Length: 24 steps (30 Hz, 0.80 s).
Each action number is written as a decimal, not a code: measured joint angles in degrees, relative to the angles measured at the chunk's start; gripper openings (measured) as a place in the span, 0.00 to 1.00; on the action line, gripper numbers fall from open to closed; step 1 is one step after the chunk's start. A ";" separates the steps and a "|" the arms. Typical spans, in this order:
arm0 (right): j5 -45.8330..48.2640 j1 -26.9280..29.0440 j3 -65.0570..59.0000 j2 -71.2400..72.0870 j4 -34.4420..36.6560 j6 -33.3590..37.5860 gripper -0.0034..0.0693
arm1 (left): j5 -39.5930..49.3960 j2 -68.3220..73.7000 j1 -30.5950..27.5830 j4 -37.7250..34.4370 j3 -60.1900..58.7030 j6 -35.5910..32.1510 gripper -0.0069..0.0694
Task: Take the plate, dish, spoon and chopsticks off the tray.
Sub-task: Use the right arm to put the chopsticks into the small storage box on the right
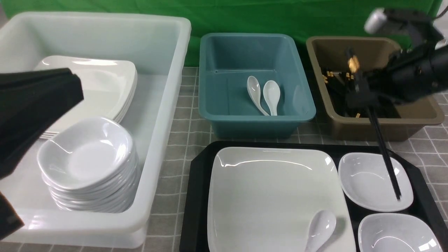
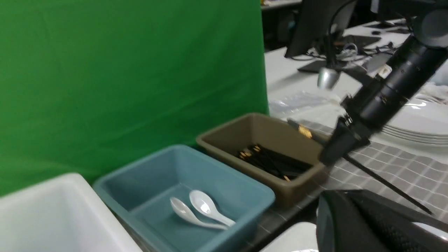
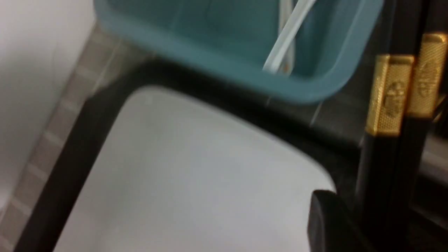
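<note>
Grips the chopsticks [image 1: 383,150] tight in the right gripper [image 1: 360,96], tips low over a small bowl [image 1: 364,185] on the tray [image 1: 197,196]. Hangs by the brown tub [image 1: 385,131] of more sticks. Leaves the spoon [image 1: 320,229] on the plate [image 1: 273,196]. Holds the left gripper [image 1: 52,94] closed above the white tub [image 1: 171,105].

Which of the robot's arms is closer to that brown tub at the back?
Right. The right gripper hangs right at the brown tub, holding the chopsticks; the left gripper is far off, over by the white tub.
</note>
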State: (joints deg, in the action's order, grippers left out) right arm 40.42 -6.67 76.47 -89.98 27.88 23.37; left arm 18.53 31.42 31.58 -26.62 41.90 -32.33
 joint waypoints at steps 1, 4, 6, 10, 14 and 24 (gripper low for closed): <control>-1.57 1.47 4.10 -2.88 1.08 -0.19 0.23 | -0.61 0.04 0.00 0.00 0.00 -0.76 0.10; -3.67 4.43 13.28 -10.29 3.90 -1.52 0.23 | -1.99 0.11 0.00 0.00 0.00 -2.00 0.10; -4.48 6.41 20.31 -16.30 6.47 -2.18 0.23 | -2.73 0.11 0.00 0.00 0.00 -2.20 0.10; -5.24 8.81 33.04 -27.42 6.92 -3.46 0.23 | -2.83 0.11 0.00 0.00 0.00 -2.45 0.10; -6.63 9.39 38.78 -33.74 3.00 -5.36 0.24 | -2.78 0.11 0.00 0.00 0.00 -2.45 0.10; 0.45 9.39 39.67 -31.38 -9.14 -10.74 0.63 | -2.17 0.11 0.00 0.19 0.00 -2.45 0.10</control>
State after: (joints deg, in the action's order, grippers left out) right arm 40.87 2.72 116.14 -121.36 18.74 12.63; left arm 16.36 31.53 31.58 -26.43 41.90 -34.78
